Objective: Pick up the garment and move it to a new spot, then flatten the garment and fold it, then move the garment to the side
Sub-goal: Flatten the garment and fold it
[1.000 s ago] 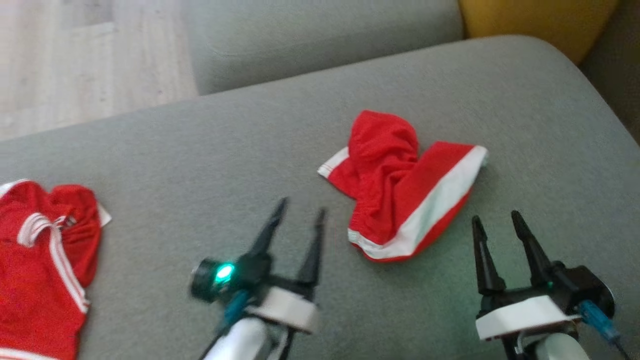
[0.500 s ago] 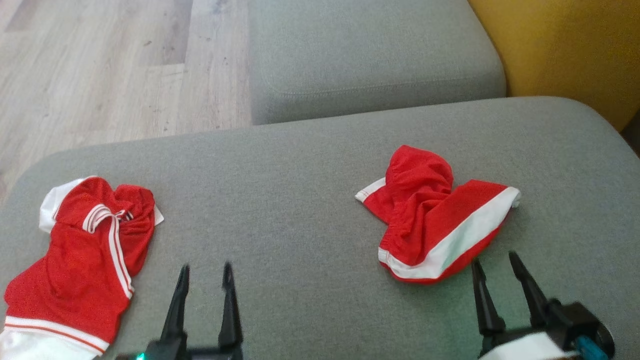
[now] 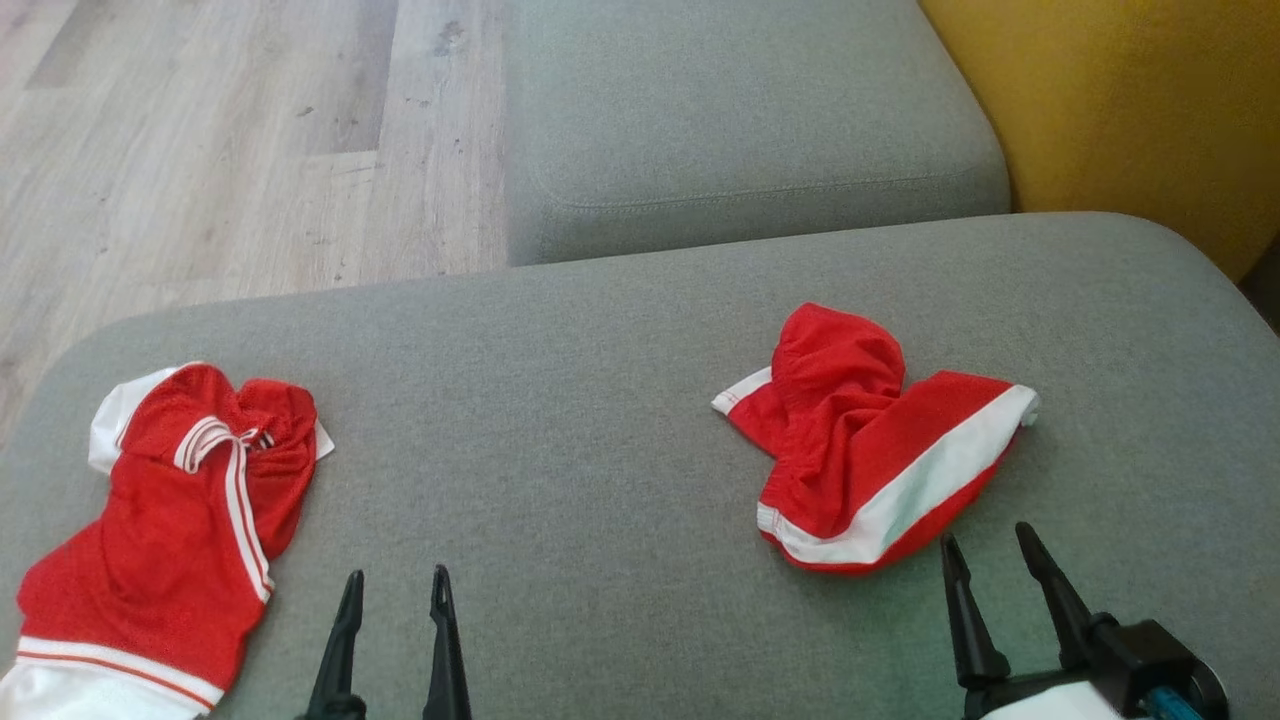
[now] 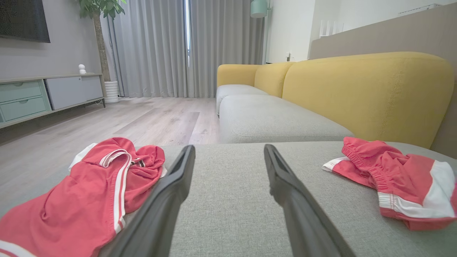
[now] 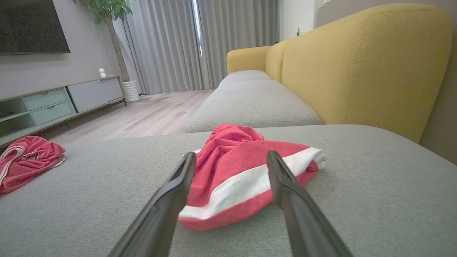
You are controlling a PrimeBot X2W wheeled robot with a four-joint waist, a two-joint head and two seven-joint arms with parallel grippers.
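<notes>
Both garments lie on the grey seat cushion [image 3: 600,450], well apart from each other. The red garment with the broad white band [image 3: 860,450] is crumpled on the cushion's right half. Its elastic waist is bunched on the left side, toward the other garment.

The right gripper [image 3: 985,545] sits just short of this garment's near edge. Its fingers are parted to a moderate gap, hold nothing, and are not touching the cloth. In the right wrist view the same garment [image 5: 235,167] lies directly ahead of the right gripper [image 5: 231,157].

The left gripper [image 3: 396,590] is likewise parted and empty. It stands over bare cushion between the two garments.

The second red garment, with thin white stripes [image 3: 170,530], lies at the cushion's left end, beside the wooden floor [image 3: 200,150].

Compared with one second ago, the head camera has swung, so the striped garment now shows more fully. The left gripper has drawn back and leftward, away from the banded garment. Neither garment has changed shape or place on the cushion. The right gripper keeps its station.
</notes>
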